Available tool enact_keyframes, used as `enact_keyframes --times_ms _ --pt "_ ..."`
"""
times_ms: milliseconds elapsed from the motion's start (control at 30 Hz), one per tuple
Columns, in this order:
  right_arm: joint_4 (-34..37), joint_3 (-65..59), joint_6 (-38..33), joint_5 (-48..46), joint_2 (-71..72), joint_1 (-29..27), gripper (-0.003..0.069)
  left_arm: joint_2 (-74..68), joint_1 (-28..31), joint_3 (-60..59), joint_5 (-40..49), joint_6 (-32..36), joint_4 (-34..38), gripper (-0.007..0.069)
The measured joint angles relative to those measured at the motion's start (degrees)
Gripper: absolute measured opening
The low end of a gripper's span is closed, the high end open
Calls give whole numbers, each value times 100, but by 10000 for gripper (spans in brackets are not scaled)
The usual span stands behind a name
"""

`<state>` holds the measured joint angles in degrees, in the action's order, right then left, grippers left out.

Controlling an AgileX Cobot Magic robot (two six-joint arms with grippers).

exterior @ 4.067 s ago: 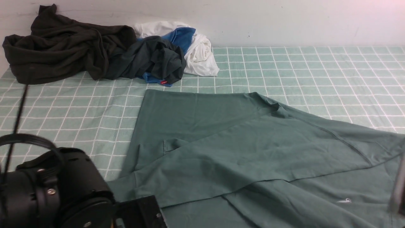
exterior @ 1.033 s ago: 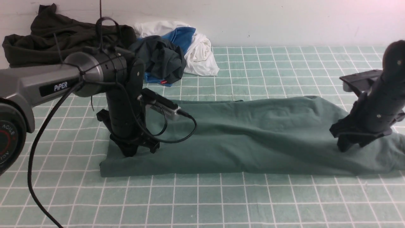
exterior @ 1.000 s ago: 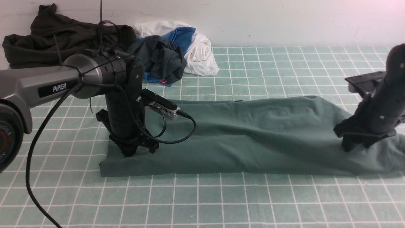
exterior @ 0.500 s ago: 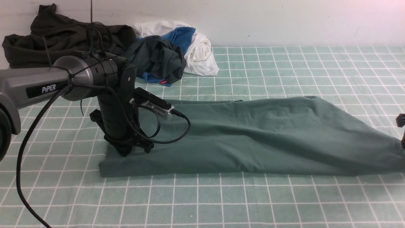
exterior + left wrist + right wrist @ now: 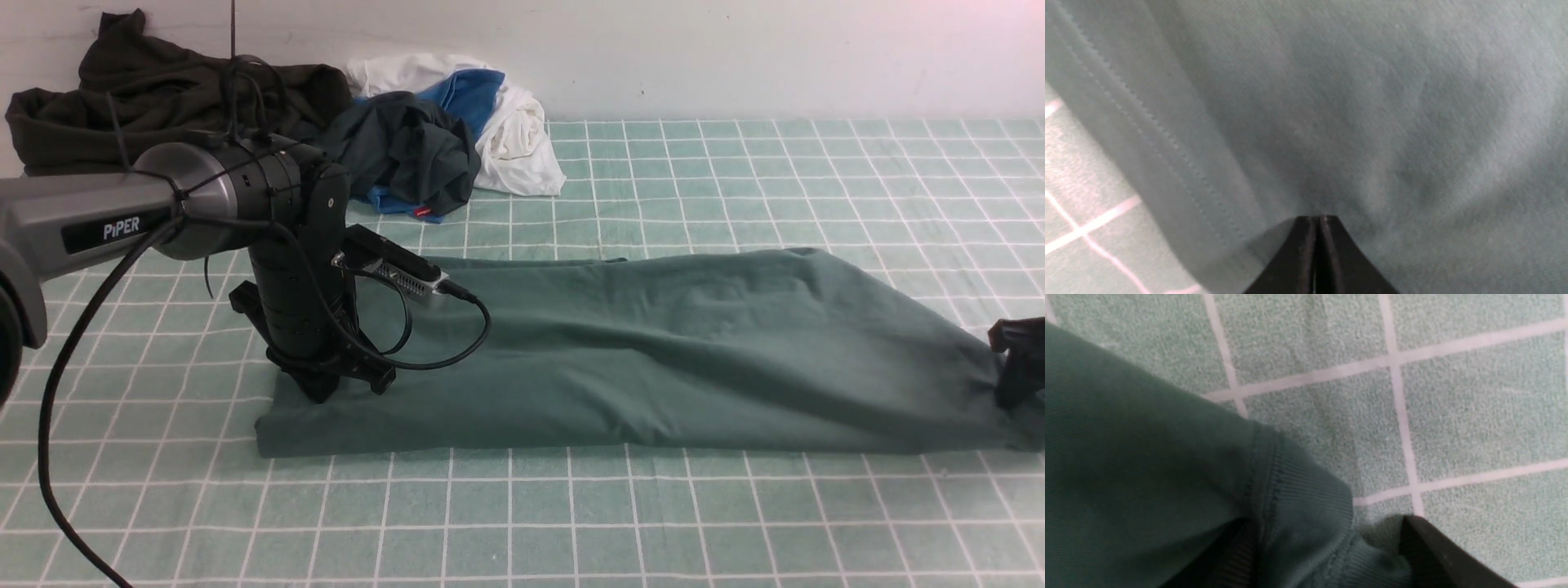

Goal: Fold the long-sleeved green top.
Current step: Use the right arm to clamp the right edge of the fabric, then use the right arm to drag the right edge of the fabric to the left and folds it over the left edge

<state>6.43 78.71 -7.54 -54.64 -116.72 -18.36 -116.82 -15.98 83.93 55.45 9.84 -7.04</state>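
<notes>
Two grippers touch the green long-sleeved top (image 5: 669, 359), which lies folded into a long band across the checked cloth (image 5: 571, 523). The left gripper (image 5: 335, 390), jaws pressed together, rests its tip on the band's left end. The right gripper (image 5: 1011, 392) is at the far right end, jaws apart with the ribbed cuff (image 5: 1306, 506) between them.

The green long-sleeved top (image 5: 694, 351) is showing as soft, matt knit cloth, with a finely ribbed cuff (image 5: 1306, 506). Under the top, the surface (image 5: 735, 523) is wearing a nubbly, towel-like checked cloth, also matt. Pressing on the top, the left hand (image 5: 1316, 218) is looking like smooth matt black plastic. Above the top, its arm (image 5: 98, 204) is gleaming with a satin grey metallic shell.
</notes>
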Motion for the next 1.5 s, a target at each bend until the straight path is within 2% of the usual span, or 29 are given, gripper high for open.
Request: enact_keyframes --times_ms 33,133,200,333,467,567,667,700,733,767,933,1000,1033,1100,1200,1267,1333,1367,1400,1467,1500 --pt "55 -7 -52 -5 46 0 286 157 0 0 0 0 -13 -3" --pt "-15 -17 -89 -40 255 0 99 532 0 0 16 0 -79 -3" --pt "-214 -17 -46 -65 573 0 71 955 0 0 138 0 -113 -3" --pt "-702 124 283 -185 1299 6 74 1739 7 -4 459 -17 -131 -3" --pt "-777 506 311 -446 1991 229 74 2526 7 -6 760 -77 -131 -3" --pt "-420 959 -25 -700 2551 999 74 3162 7 -6 859 -170 -131 -3" --pt "-47 1369 -227 -804 2667 2055 74 3674 7 -6 986 -225 -131 -3" --pt "-25 1392 -234 -804 2667 2133 74 3701 7 -6 1012 -232 -131 -3" --pt "79 1555 -253 -761 2620 2673 74 3886 7 -10 1122 -232 -131 -3" --pt "163 1655 -253 -669 2518 3204 74 4060 7 -19 1219 -238 -124 -3" --pt "376 1921 -197 17 1816 4589 74 4518 7 -26 1517 -238 -77 -3" --pt "458 1969 -180 291 1500 4913 74 4644 7 -28 1585 -238 -51 -3" --pt "593 2006 -159 609 1067 5251 74 4784 7 -28 1634 -238 -24 -3" --pt "726 2067 -159 919 680 5487 74 4897 7 -47 1648 -238 -12 -3" --pt "958 2269 -235 1181 75 5745 103 5098 7 -198 1654 -238 -12 -3" --pt "1068 2444 -294 1163 -146 5804 153 5210 7 -357 1654 -238 -12 -3" --pt "1157 2816 -362 910 -329 5820 279 5495 7 -836 1646 -238 -64 -3" --pt "1157 2842 -369 845 -329 5813 298 5495 7 -882 1639 -238 -64 -3" --pt "1122 3026 -381 556 -307 5767 364 5752 7 -1330 1519 -261 -102 -3" --pt "938 3149 -381 174 -241 5665 437 6152 7 -1864 1229 -369 -121 -3" --pt "922 3156 -381 96 -234 5654 445 6193 7 -1974 1198 -381 -127 -3"
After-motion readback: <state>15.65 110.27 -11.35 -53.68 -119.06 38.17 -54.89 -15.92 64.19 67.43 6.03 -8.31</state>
